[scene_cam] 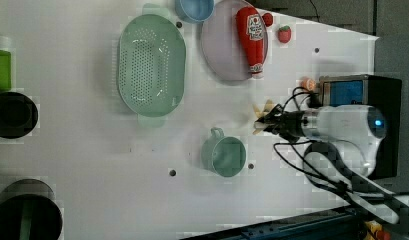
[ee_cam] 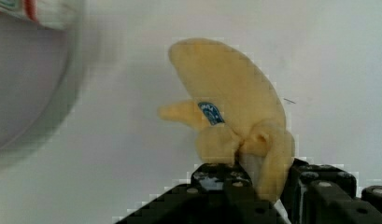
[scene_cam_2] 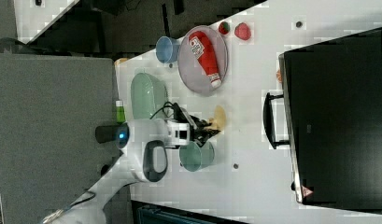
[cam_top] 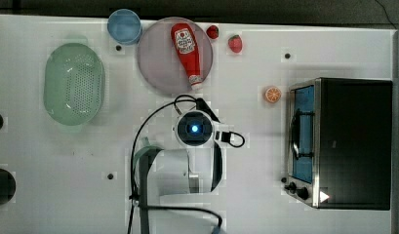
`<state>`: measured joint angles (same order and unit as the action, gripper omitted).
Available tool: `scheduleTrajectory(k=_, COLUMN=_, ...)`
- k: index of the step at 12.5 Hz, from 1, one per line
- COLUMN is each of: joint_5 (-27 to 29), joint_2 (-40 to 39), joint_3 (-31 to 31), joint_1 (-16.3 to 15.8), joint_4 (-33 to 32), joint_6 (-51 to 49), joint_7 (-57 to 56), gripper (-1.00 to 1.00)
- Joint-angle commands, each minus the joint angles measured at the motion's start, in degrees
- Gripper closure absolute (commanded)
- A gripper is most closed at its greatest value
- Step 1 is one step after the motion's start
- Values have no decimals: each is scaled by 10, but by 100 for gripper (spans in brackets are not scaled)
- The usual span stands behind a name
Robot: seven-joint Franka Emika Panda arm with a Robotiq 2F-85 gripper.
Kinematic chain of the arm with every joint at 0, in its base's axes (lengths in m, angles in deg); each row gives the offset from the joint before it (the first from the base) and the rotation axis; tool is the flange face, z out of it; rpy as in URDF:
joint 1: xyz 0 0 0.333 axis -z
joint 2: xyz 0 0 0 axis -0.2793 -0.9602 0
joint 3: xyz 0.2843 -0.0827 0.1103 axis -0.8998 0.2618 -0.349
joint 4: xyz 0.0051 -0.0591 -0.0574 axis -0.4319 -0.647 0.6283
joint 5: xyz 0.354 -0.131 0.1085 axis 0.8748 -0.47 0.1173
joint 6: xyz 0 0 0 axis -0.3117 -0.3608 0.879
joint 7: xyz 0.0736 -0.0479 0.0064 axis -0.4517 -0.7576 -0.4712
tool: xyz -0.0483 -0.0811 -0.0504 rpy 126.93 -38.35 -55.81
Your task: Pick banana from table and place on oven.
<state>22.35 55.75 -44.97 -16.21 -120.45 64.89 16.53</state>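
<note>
Banana (ee_cam: 230, 100), soft pale curved peel, seemingly pinched in black hand (ee_cam: 254, 179)

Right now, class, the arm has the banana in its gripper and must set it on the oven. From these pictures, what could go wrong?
1. The gripper pinches the banana at one end, most of it beyond the fingers, so it may swing or slip out in transit.
2. The green mug sits close beside the gripper in the left view; a low sweep could knock it.
3. The oven top stands above the table; without lifting first, the banana could strike the oven's front.
</note>
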Motion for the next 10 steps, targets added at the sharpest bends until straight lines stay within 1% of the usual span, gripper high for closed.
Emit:
scheduleTrajectory(k=1, joint_5=0, joint_2=121, joint_3=-7, joint_1=11, joint_4=66, joint_6=-119, joint_7=25, gripper=61)
scheduleTrajectory(k=3, joint_5=1, joint_2=168, joint_3=2, joint_1=13, joint_4=129, joint_6=-253, joint_7=24, gripper=61)
scheduleTrajectory(k=5, joint_5=1, joint_2=195, joint_3=19, joint_1=15, joint_4=188, joint_6=-355, joint_7=24, gripper=61)
scheduleTrajectory(k=7, joint_5=0, joint_2=207, joint_3=48, joint_1=17, joint_4=233, joint_6=-403, joint_7=22, gripper=61)
scheduleTrajectory(k=10, joint_5=-1, joint_2=206, joint_3=108, joint_1=24, joint_4=274, joint_6=-418, joint_7=-8, gripper=61)
